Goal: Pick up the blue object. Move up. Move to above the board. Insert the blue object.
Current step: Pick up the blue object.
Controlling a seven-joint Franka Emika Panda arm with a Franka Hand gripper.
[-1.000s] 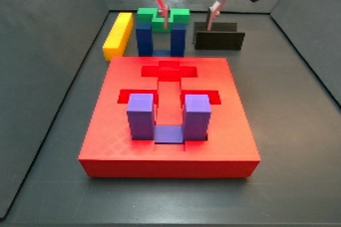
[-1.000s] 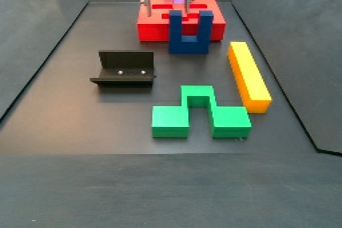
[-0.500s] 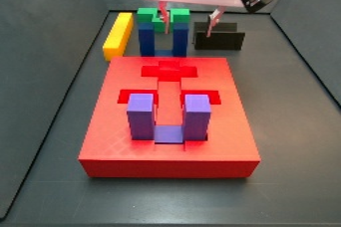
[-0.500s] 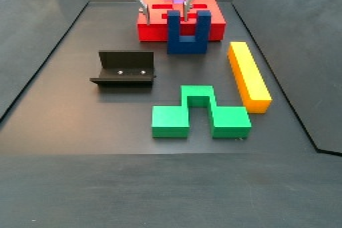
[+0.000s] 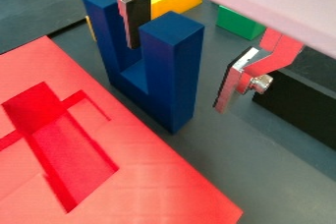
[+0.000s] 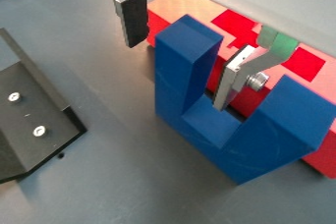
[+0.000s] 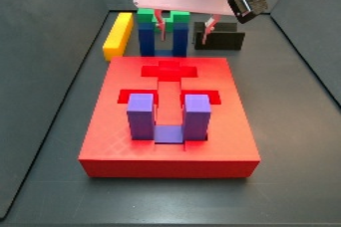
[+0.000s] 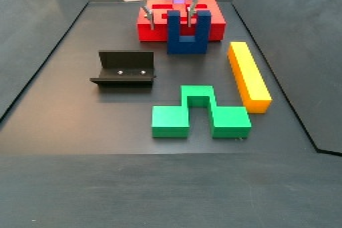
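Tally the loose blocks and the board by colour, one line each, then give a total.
Navy-blue U-shaped block, straddled by the open gripper: 1
Purple U-shaped block, in the board: 1
Green block: 1
Yellow bar: 1
Red board: 1
Total: 5

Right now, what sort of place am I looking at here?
Probably a robot test bench, not a home or shop: a dark walled tray floor, bright blocks such as the red board and the blue object, and a claw open around one of its prongs.
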